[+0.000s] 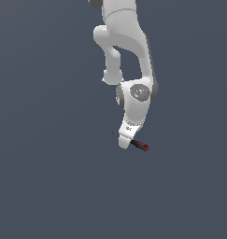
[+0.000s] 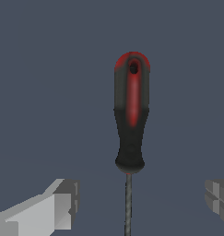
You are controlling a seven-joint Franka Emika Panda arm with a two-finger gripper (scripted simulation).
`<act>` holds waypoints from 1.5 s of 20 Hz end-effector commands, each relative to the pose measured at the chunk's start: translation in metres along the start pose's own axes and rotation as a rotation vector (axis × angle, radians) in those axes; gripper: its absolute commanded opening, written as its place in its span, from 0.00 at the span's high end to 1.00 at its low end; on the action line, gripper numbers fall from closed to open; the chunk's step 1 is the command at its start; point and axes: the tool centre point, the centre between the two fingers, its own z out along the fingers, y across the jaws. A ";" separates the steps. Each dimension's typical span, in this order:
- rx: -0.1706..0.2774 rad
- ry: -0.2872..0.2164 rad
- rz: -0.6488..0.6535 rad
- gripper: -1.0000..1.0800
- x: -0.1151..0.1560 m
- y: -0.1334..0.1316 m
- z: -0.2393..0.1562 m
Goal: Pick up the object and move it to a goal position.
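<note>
Screwdriver [image 2: 130, 120], with its black-and-red handle and thin dark shaft, is lying on the plain grey-blue surface [image 1: 45, 177] directly beneath the white gripper [image 1: 125, 142], its handle poking out toward the exterior view's right. In the wrist view the fingers [image 2: 58, 207] are standing wide apart on either side of the shaft, not touching it.
</note>
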 end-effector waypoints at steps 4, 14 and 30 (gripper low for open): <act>0.000 0.000 -0.001 0.04 0.000 0.000 0.008; 0.000 0.000 -0.005 0.04 0.000 -0.001 0.048; 0.000 0.000 -0.005 1.00 -0.001 0.001 0.049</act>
